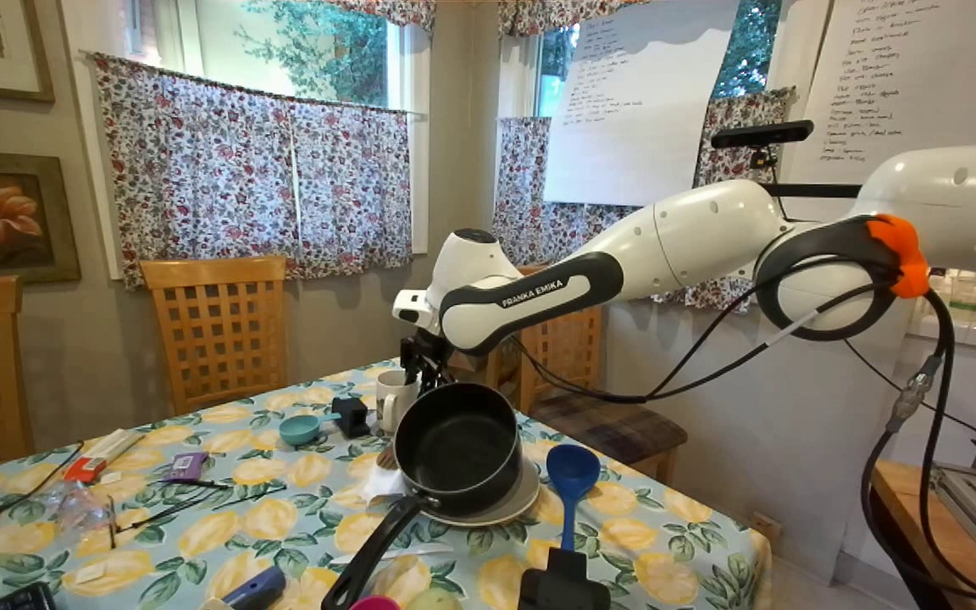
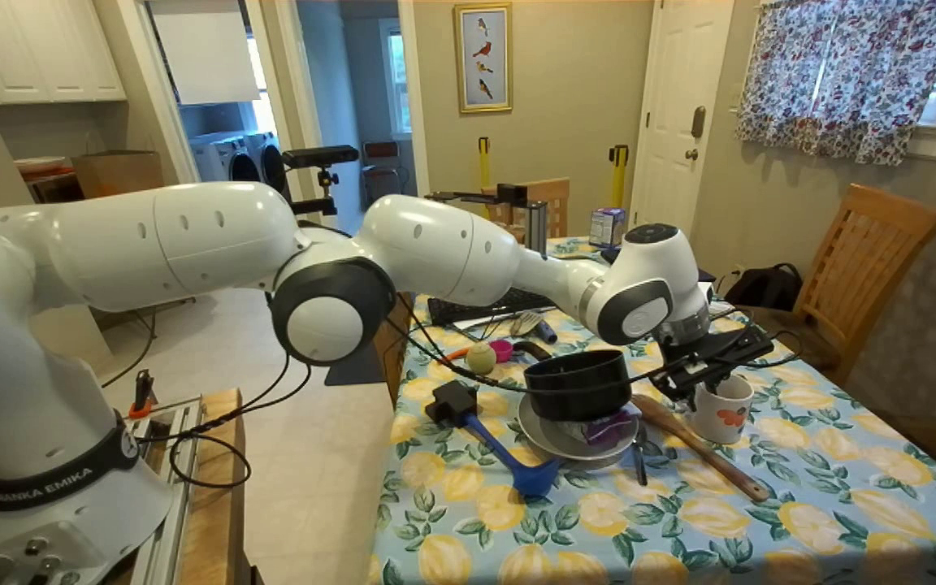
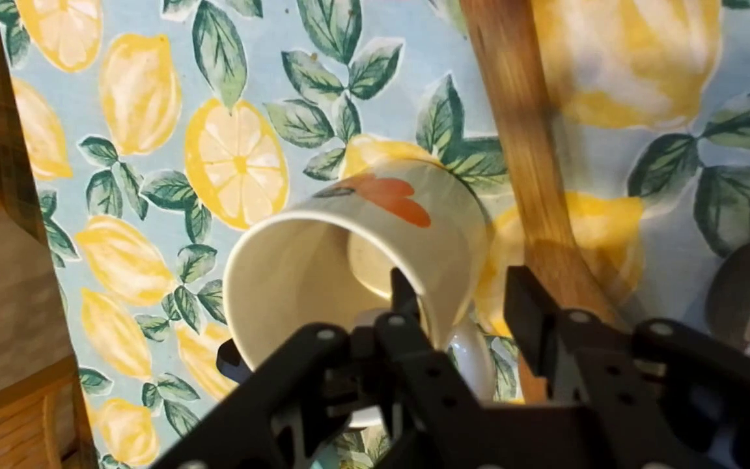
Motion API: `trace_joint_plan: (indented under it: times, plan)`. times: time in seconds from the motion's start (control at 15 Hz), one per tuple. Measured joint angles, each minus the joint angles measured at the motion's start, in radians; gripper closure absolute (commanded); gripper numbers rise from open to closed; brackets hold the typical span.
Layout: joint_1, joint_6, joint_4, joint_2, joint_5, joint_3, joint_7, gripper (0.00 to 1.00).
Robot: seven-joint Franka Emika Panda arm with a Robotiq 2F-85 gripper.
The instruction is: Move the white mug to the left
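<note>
Barely underway, by the look of it. No hold on the white mug (image 2: 720, 410) yet. In the wrist view, just a gripper (image 3: 463, 293) with fingers spread apart and nothing pinched: one at the mug's mouth, inside or just over the rim, the other outside, with a bit of rim and the handle in the gap. Can't tell about actual contact with the wall, though.

As for the mug itself: upright on the lemon-print tablecloth (image 2: 647, 528), right beside the wooden utensil (image 3: 521, 117), with that utensil between it and the black pan (image 1: 458, 449).

So, done so far: the approach, pretty much, would guess. Remaining: closing on the wall, lifting (or just dragging), shifting left, setting down, letting go. Basically the whole actual move. No clue about whose left, so no call on a landing spot from here.
</note>
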Motion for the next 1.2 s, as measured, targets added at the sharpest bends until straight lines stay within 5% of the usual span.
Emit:
trace_joint_plan:
  times: [0.13, 0.73, 1.2]
  plan:
    - [0.0, 0.004, 0.0, 0.0, 0.0, 0.0, 0.0, 0.99]
    - [0.005, -0.031, 0.065, -0.005, 0.0, 0.021, -0.02, 0.98]
    - [0.049, -0.179, 0.11, -0.153, 0.085, 0.205, -0.301, 0.98]
